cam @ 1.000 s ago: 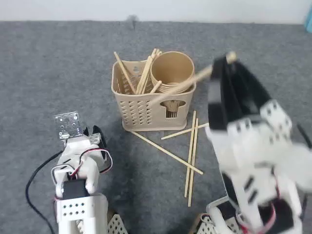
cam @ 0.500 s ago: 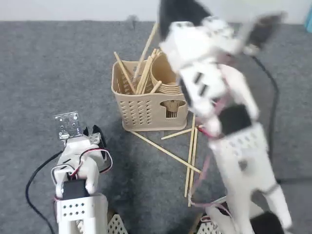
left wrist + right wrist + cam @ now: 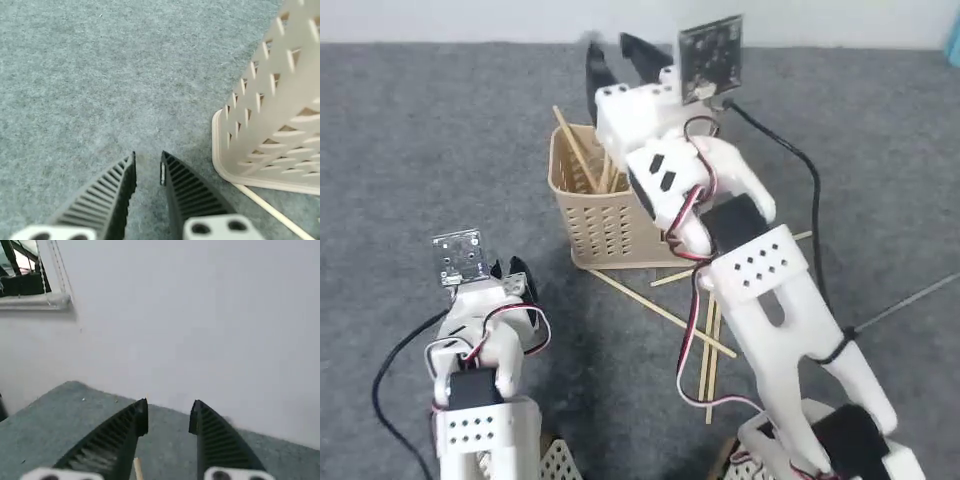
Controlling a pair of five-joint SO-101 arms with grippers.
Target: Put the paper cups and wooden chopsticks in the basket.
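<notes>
loose chopsticks point(image 3: 660, 312): likely light, stiff, roll easily | grip mid-length | right gripper point(image 3: 168, 417) parted, empty | left gripper point(image 3: 147, 162) parted, empty

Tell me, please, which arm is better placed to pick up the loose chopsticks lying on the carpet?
Probably the right. The loose chopsticks lie in front of the basket, mostly beneath the right arm, and the right hand is open above the basket. The left hand sits low on the basket's other side.

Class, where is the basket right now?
In the high view the basket stands centrally on the carpet, partly covered by the right arm, with loose chopsticks lying beside it toward that arm's base.
</notes>
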